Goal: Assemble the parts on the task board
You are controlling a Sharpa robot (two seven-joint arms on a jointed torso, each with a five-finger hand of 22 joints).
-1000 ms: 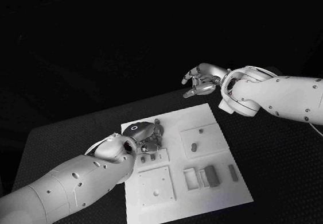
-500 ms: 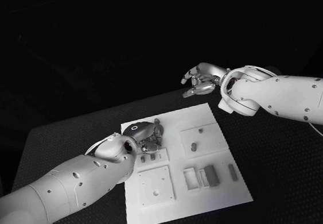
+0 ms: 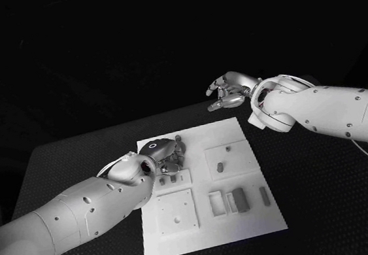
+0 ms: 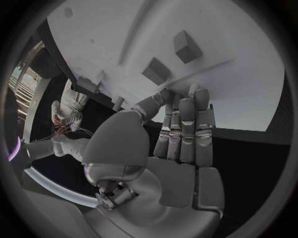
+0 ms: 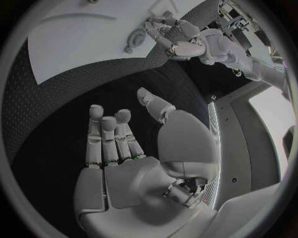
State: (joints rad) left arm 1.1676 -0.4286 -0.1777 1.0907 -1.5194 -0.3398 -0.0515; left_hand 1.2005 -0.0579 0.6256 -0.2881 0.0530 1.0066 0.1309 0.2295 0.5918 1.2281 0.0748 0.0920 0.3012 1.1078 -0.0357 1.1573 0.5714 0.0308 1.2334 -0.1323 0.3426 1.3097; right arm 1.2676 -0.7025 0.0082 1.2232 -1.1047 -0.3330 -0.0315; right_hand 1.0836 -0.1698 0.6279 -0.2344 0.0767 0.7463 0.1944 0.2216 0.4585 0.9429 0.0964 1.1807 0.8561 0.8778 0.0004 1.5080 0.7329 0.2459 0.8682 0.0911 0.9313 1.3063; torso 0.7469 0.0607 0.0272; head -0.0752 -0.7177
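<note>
The white task board (image 3: 222, 230) lies mid-table with several small grey parts on it, among them one (image 3: 241, 199) near the front and one (image 3: 221, 168) in the middle. My left hand (image 3: 162, 152) is over the board's far left part. In the left wrist view its fingers (image 4: 186, 129) lie straight and close together, tips at the board (image 4: 242, 94), thumb against the first finger. I cannot tell whether anything is between them. Two upright parts (image 4: 186, 45) (image 4: 155, 70) stand just beyond. My right hand (image 3: 228, 92) hangs raised past the board's far right corner, fingers (image 5: 109, 136) apart, holding nothing.
Raised white blocks (image 3: 177, 211) (image 3: 234, 159) sit on the board. The black table (image 3: 338, 194) surrounds it, with bare table to the right below my right arm. The right wrist view shows the board's corner (image 5: 68, 39) and my left hand (image 5: 174, 37).
</note>
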